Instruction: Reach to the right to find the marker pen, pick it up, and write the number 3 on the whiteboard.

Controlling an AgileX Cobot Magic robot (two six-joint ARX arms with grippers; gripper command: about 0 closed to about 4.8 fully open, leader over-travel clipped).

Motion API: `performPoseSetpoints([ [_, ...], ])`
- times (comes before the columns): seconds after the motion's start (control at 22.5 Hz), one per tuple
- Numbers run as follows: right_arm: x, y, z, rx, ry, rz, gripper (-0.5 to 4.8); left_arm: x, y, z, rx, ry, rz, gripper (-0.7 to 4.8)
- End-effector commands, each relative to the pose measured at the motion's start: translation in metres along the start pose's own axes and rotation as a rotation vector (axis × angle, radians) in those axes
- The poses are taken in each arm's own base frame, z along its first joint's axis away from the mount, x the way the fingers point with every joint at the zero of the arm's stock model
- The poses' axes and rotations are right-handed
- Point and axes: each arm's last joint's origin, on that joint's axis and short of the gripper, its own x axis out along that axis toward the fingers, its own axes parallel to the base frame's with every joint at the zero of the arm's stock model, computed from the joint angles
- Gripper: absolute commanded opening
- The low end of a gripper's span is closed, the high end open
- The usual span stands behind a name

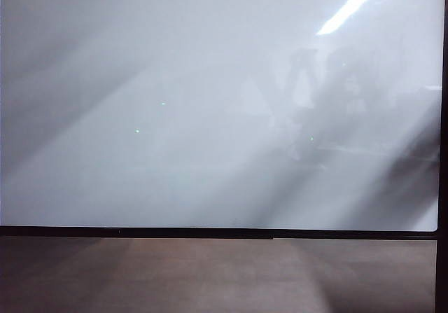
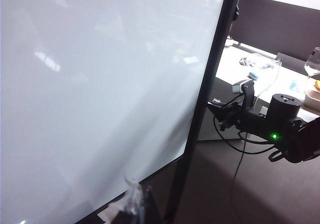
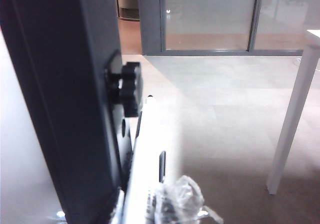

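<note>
Whiteboard (image 1: 210,117): fills the upper exterior frame, nothing written yet. Marker pen (image 3: 146,154): apparently the pale barrel lying alongside the board's black frame (image 3: 65,108). Right gripper (image 3: 177,204): reaches past that edge, close by the pen, grip undeterminable. Left gripper (image 2: 134,201): parked facing the board out of the way, jaw state indiscernible.

One whiteboard (image 1: 210,117), glossy, black-framed. One black knob (image 3: 130,88) on dark frame post (image 3: 75,98). One wine glass (image 2: 313,63) and one shallow bowl (image 2: 312,99) on far tabletop (image 2: 240,53). One white table leg (image 3: 292,119). Two robot arms: right gripper (image 2: 240,89), left gripper (image 2: 134,204).
</note>
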Motion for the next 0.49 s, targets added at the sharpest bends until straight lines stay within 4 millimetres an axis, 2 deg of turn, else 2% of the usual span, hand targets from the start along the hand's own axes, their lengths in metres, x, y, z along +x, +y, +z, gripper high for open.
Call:
performPoseSetpoints([
  [0.04, 0.0008, 0.0002, 0.0041, -0.010, -0.020, 0.007, 0.62, -0.0009, 0.0000, 0.0025, -0.001, -0.017, -0.006, -0.05],
  [0.49, 0.0001, -0.0002, 0.0105, -0.023, -0.075, 0.007, 0.62, -0.0009, 0.0000, 0.0025, -0.001, -0.017, -0.005, -0.05],
])
